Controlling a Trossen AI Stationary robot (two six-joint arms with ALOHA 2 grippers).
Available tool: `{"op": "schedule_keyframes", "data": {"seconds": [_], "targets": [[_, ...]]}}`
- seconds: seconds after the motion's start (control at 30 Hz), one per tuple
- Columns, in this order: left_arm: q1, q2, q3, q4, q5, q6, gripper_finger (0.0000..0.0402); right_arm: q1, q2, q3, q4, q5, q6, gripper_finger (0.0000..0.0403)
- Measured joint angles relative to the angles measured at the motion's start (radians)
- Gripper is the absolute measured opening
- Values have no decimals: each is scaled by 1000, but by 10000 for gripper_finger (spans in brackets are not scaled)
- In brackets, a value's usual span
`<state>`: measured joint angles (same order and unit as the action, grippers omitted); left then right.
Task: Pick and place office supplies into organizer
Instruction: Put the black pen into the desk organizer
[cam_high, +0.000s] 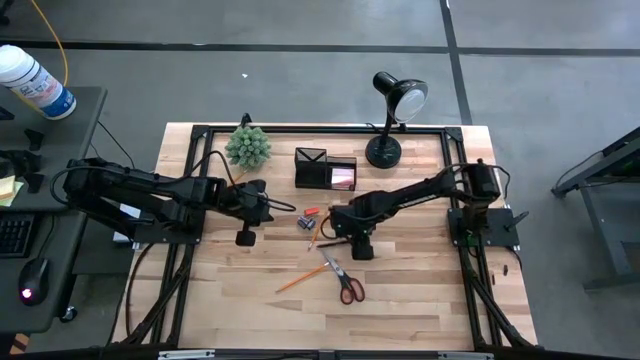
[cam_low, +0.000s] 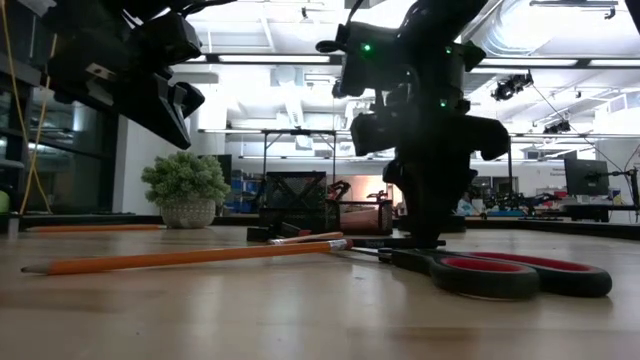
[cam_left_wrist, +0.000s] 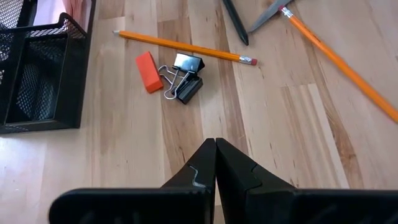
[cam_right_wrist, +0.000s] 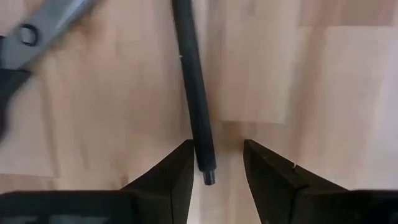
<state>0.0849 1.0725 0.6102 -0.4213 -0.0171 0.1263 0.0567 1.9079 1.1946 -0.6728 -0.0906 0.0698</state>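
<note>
The black pen (cam_right_wrist: 194, 87) is straddled, ungripped, by the parted fingers of the right gripper (cam_right_wrist: 216, 163), while the left gripper (cam_left_wrist: 215, 163) is held closed and empty above the table (cam_left_wrist: 280, 118).

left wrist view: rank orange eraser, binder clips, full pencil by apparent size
1. Pencil, clearly the longest.
2. Binder clips, two lying together.
3. Orange eraser, about the size of a single clip, so its order against one clip alone is unsure.
</note>
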Motion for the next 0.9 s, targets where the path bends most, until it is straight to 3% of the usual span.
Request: {"op": "schedule_keyframes", "data": {"seconds": [0.33,0.73,0.9], "targets": [[0,0,0,0,-36,5,1,24,10,1,9,6,2,131],[0,0,0,1,-55,8,1,23,21,3,31,-9,10,47],[0,0,0,0,-55,8,1,23,22,3,32,-14,9,50]]}}
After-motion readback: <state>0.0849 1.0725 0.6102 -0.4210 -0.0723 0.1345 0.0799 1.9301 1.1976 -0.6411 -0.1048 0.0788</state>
